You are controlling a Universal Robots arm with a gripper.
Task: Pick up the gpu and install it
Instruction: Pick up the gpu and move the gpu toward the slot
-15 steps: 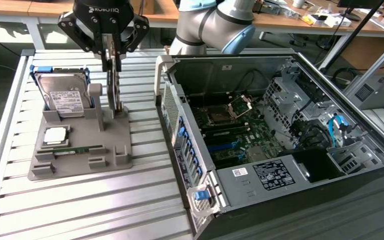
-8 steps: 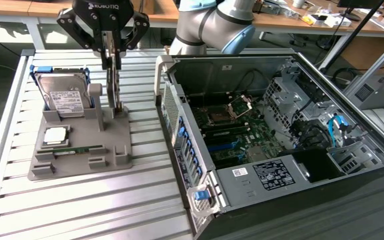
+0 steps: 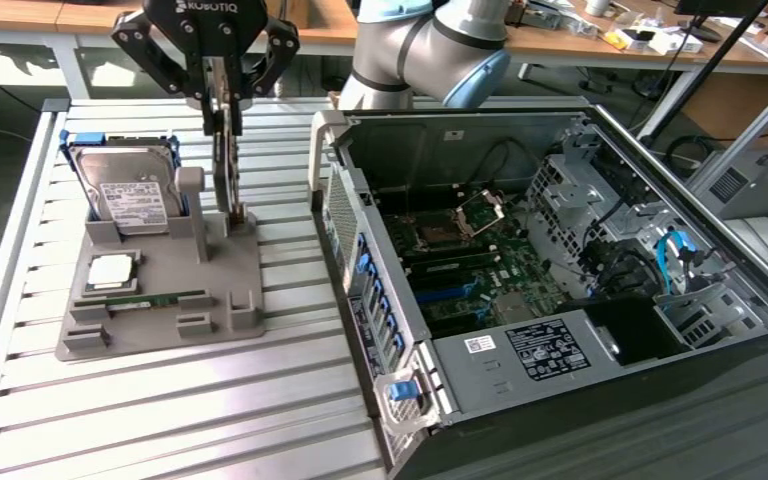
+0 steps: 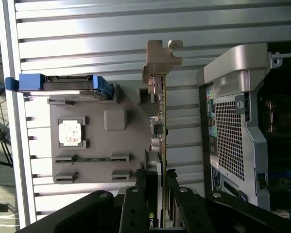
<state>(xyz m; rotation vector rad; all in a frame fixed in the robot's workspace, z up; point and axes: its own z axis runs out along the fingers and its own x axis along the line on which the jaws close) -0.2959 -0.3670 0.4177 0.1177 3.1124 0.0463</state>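
My gripper (image 3: 228, 95), marked ROBOTIQ, is clamped on the gpu (image 3: 232, 160). The card stands on edge at the grey holder (image 3: 157, 310), just beside the hard drive (image 3: 128, 185), whose white label I cannot read.

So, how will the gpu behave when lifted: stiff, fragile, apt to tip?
Probably stiff: the gpu is a thin flat card. Standing on edge between the fingers, it would likely tip if let go. The small parts on its face look fragile.

Hard drive (image 3: 124, 185) upright in grey holder (image 3: 157, 330); chip (image 3: 111, 270), RAM stick (image 3: 151, 299) flat on it. Open computer case (image 3: 411, 130) beside.
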